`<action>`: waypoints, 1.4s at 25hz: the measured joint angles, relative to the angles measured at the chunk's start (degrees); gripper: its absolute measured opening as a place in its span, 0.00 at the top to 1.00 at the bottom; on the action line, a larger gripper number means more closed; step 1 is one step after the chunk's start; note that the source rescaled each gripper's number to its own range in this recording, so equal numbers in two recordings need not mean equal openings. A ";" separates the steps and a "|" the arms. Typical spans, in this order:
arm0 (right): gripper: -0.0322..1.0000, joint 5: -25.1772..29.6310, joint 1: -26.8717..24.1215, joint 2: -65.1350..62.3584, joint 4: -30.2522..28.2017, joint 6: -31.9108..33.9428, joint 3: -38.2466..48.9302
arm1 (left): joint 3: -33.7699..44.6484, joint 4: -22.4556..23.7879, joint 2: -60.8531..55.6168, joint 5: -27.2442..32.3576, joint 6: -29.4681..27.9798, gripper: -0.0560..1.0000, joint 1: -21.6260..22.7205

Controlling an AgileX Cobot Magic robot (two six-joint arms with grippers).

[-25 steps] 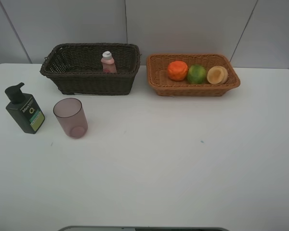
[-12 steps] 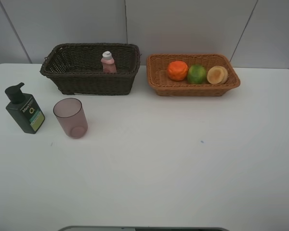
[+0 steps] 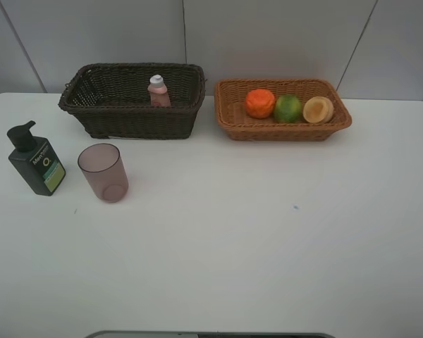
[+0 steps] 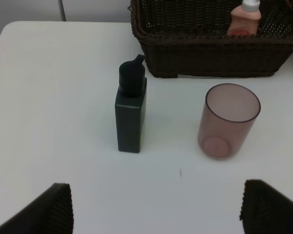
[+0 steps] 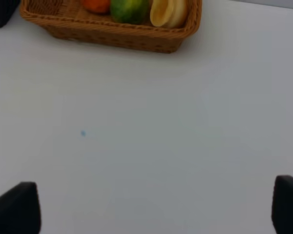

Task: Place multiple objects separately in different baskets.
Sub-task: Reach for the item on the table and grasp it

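1. Baskets stand side by side at the back of the white worktop (image 3: 268, 232): a dark brown basket (image 3: 130, 123) on the left, a light tan basket (image 3: 282, 131) on the right.
2. A pink bottle (image 3: 158, 91) with a white cap stands upright in the dark brown basket.
3. An orange fruit (image 3: 260, 103), a green fruit (image 3: 288, 108) and a pale yellow fruit (image 3: 318, 110) lie in a row in the light tan basket.
4. A dark green pump bottle (image 3: 35, 162) and a pink see-through cup (image 3: 103, 172) stand on the worktop in front of the dark brown basket, near each other but apart.
5. The left hand (image 4: 158, 209) is open wide, holds nothing, and faces these two.
6. The right hand (image 5: 151, 207) is open wide too and holds nothing, well apart from the light tan basket.
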 joint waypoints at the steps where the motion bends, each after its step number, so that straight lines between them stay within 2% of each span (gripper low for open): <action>1: 0.00 -0.07 0.00 -1.59 0.00 0.00 0.00 | 0.00 0.00 0.00 0.00 0.00 0.11 0.00; 9: 0.00 -0.17 -3.59 -4.43 -0.70 -0.06 0.00 | 0.00 0.00 0.00 0.00 0.12 0.11 0.00; 14: 0.00 -3.16 -4.44 -4.47 -1.03 -0.06 1.16 | 0.00 0.00 0.00 0.00 0.14 0.11 0.00; 18: 0.00 -4.50 -7.02 -4.47 -1.03 -0.06 1.98 | 0.00 0.00 0.00 0.00 0.14 0.11 0.00; 35: 0.00 -4.82 -7.29 -4.47 -0.44 0.11 1.98 | 0.00 0.00 0.00 0.00 0.14 0.11 0.00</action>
